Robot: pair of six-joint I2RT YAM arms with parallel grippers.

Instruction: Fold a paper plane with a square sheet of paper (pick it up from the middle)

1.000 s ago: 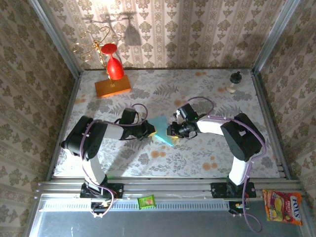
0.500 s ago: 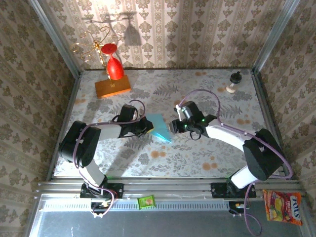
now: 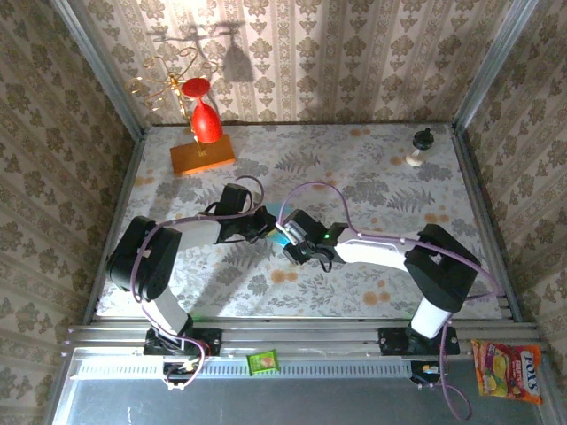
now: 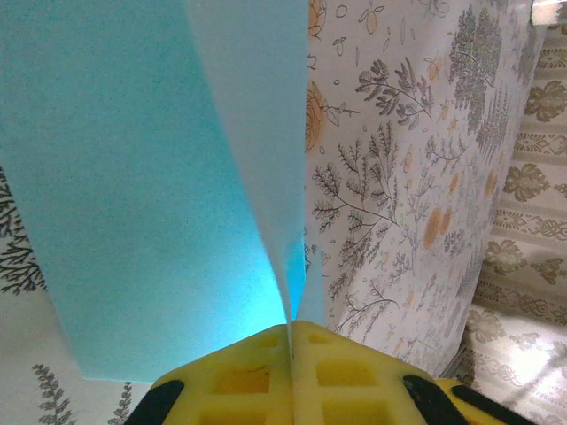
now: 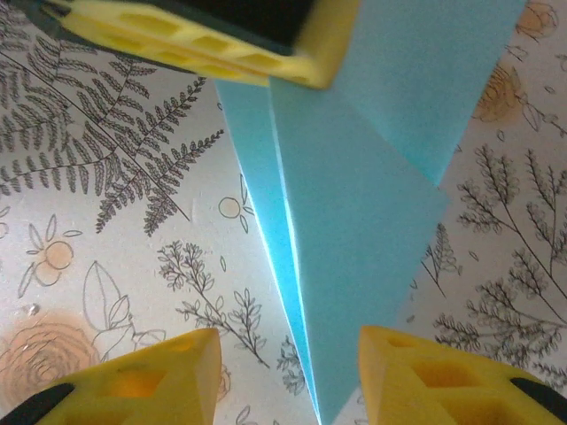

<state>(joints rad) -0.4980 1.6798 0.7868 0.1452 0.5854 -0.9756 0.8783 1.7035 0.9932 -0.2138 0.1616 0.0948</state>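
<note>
The square sheet of paper is folded into a slim light-blue paper plane (image 5: pixel 354 248) with a sharp tip and a centre crease. My left gripper (image 4: pixel 292 329) is shut on its folded edge, and the paper (image 4: pixel 133 177) fans out ahead of the yellow fingers. In the right wrist view the tip points down between the two yellow fingers of my right gripper (image 5: pixel 288 381), which stands open around it without touching. Seen from the top, the left gripper (image 3: pixel 268 227) and the right gripper (image 3: pixel 289 235) meet mid-table, where a sliver of the paper (image 3: pixel 281 218) shows.
An orange block (image 3: pixel 202 156) carrying an upturned red glass (image 3: pixel 205 122) sits at the back left beside a gold wire stand (image 3: pixel 164 84). A small dark-topped peg (image 3: pixel 418 149) stands back right. A green packet (image 3: pixel 262 361) and a candy bag (image 3: pixel 507 370) lie off the table's front.
My right arm has swung left and its gripper has opened and come over the plane's tip. The left gripper has kept hold of the paper, shifting slightly toward the back.
</note>
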